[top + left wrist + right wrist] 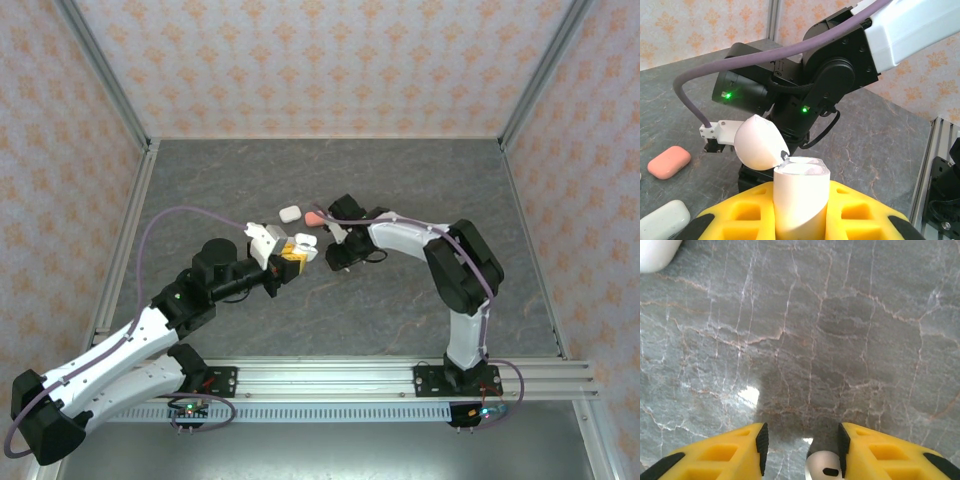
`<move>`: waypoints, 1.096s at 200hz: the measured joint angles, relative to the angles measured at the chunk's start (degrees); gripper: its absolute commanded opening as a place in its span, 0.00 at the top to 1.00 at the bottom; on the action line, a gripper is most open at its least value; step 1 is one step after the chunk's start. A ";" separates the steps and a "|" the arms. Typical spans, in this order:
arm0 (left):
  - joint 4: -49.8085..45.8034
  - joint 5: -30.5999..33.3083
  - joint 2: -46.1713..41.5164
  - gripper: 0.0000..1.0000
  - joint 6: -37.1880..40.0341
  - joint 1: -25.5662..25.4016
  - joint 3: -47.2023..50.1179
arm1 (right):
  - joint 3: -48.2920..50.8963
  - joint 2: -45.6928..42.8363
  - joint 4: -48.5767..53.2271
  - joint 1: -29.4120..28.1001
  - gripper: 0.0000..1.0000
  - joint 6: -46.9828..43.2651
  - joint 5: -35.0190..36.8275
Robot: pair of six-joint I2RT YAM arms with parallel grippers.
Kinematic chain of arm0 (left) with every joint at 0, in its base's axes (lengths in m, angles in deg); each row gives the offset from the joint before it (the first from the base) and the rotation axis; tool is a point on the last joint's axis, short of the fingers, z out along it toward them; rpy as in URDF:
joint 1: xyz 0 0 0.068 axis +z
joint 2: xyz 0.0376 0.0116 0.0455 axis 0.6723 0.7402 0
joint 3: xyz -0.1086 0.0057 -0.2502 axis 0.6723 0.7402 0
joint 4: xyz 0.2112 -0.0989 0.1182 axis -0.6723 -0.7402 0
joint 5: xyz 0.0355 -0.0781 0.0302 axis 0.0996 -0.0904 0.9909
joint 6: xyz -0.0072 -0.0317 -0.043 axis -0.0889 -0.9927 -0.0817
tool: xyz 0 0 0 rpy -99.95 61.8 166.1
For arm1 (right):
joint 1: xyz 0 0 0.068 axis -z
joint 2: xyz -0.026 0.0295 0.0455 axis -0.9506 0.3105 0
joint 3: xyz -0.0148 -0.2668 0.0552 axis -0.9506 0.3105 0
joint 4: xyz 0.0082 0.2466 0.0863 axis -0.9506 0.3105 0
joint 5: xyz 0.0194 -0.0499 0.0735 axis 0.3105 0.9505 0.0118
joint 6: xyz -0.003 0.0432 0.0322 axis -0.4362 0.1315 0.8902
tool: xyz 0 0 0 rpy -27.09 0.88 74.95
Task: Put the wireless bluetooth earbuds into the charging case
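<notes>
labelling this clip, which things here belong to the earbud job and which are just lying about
Job: open white charging case in the left tool; small whitish piece, probably an earbud, by the open fingers of the right tool.
Lying about: pink case; white case beside it; another white case.

A grey, marble-veined stone-look bench [400, 180] fills the floor of the cell, its pale cracks and a bright glint of light plain in the right wrist view. Cream wallpapered walls [320, 60] with an orange floral pattern enclose it on three sides. Slanted aluminium corner posts [105, 70] meet the bench's back corners. A ribbed aluminium rail [330, 375] runs along the near edge.
</notes>
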 measured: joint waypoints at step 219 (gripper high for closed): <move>0.04 -0.02 2.51 1.00 -0.02 0.00 0.00 | 5.86 -5.11 3.04 1.27 0.66 -0.44 0.50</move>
